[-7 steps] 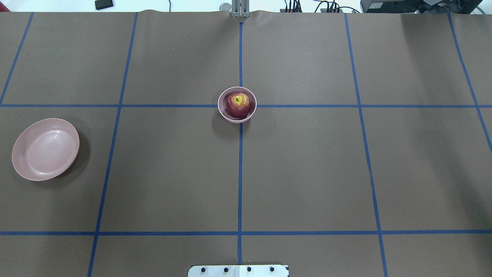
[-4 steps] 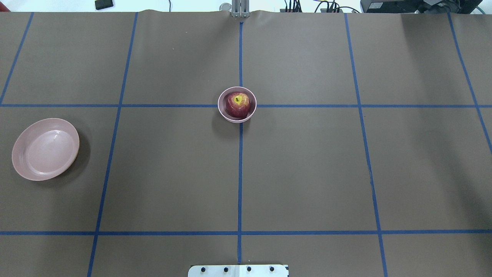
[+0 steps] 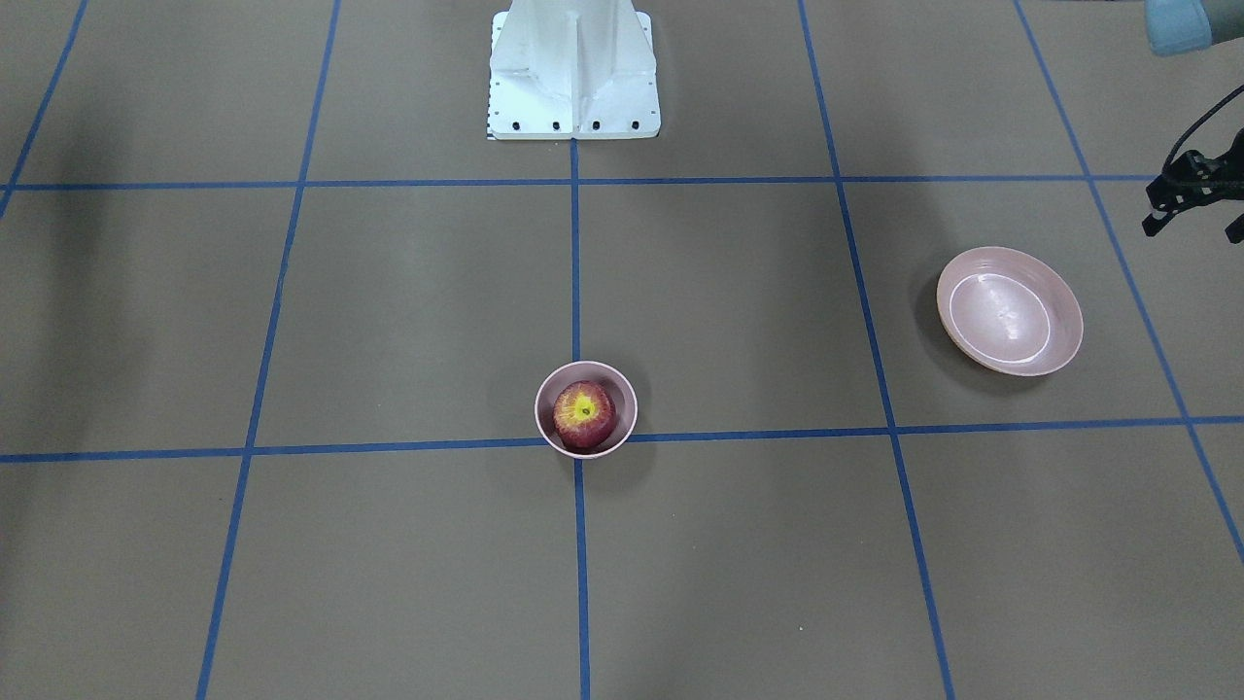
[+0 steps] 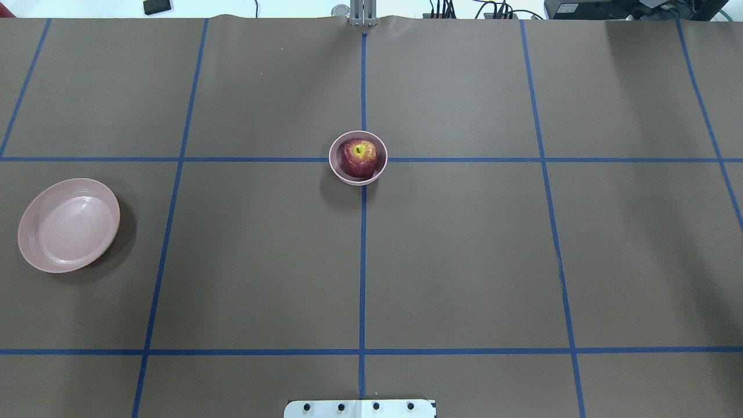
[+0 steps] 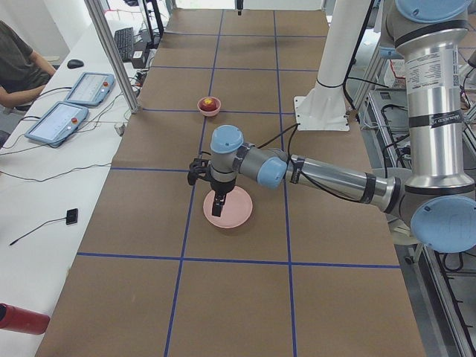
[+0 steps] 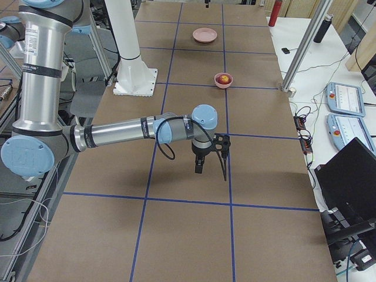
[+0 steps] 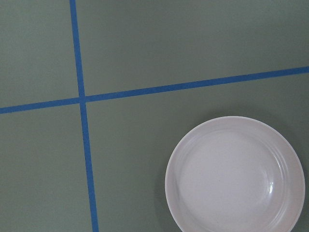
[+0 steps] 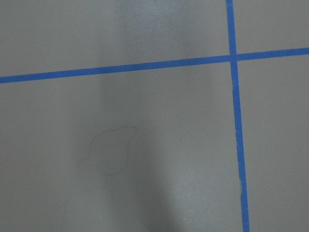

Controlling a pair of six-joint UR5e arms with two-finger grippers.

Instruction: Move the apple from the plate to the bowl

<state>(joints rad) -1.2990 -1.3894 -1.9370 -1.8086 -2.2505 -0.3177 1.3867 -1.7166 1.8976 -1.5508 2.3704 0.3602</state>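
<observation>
The left gripper (image 5: 216,213) is hanging fingers-down by the plate (image 5: 236,212), with nothing seen between its fingers. Only the left side view is showing it properly, its jaws wide open. The right gripper (image 6: 198,170) is likewise pointing straight down over the table (image 6: 194,235), with nothing seen in its grasp. Its jaws are wide open too.

The left arm (image 5: 327,175) and the right arm (image 6: 117,132) are each reaching out low from the robot's side, forearm lying nearly level above the table and wrist bending down at the end. The right arm is ending well short of the bowl (image 4: 355,181).

The apple (image 4: 359,158) is sitting in the bowl, yellow stem hollow facing up, where two blue tape lines (image 4: 363,261) are crossing in the table's middle, well apart from the plate.

The overhead view is showing plate, bowl and apple but neither arm. The front-facing view is catching only the left gripper's black fingers and a blue-grey piece of the arm at its right edge, beyond the plate. The left wrist camera is looking down on the plate in its lower right corner, near a tape crossing. The right wrist camera is showing only the table's paper, a tape crossing and a faint stain outline (image 8: 108,150).
</observation>
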